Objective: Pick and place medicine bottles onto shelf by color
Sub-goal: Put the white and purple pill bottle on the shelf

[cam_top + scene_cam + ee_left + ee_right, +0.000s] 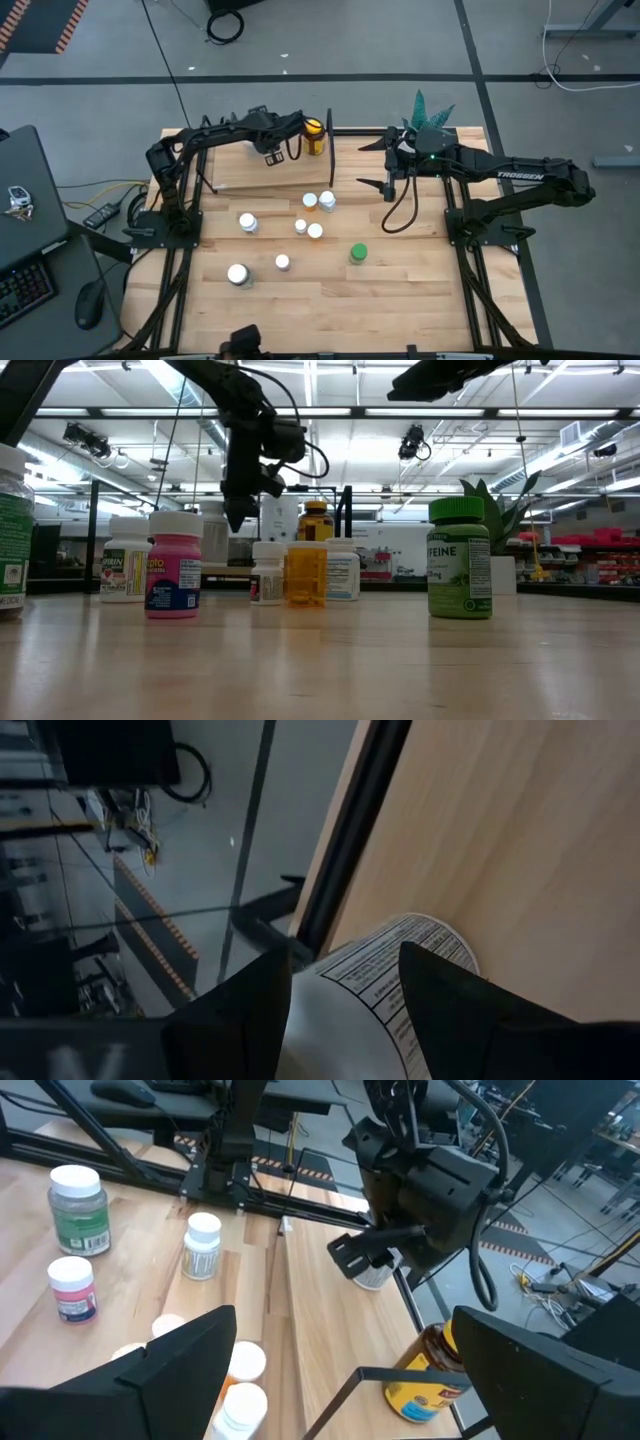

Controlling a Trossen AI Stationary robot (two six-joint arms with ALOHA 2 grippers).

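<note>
**Medicine bottles: two standing on the shelf, eight on the table**

From above, the shelf (270, 168), a light board edged with black rods, lies at the table's far side. The left gripper (274, 153) is over its far part, beside a tall amber bottle (314, 137) with a yellow cap that stands at the shelf's far right corner. Eight bottles stand on the slatted table (400, 290) nearer the camera: a pair touching just off the shelf's right end, one orange (310, 202) and one white (327, 201); five more white-capped ones scattered to the left and centre; and one green bottle (358, 254) to the right. The right gripper (383, 165) hovers off the shelf's right end, fingers spread wide and empty.

At table height, seven bottles are in the near row, among them a pink bottle (174, 576) and the green one (459, 558). The amber bottle shows behind them.

The left wrist camera shows two dark fingers (245, 1020) parted over a white labelled bottle (375, 985), above the shelf's wood and its black rod.

The right wrist camera shows its own fingers parted, with the left gripper (365, 1252) ahead over the shelf and the amber bottle close by.
</note>
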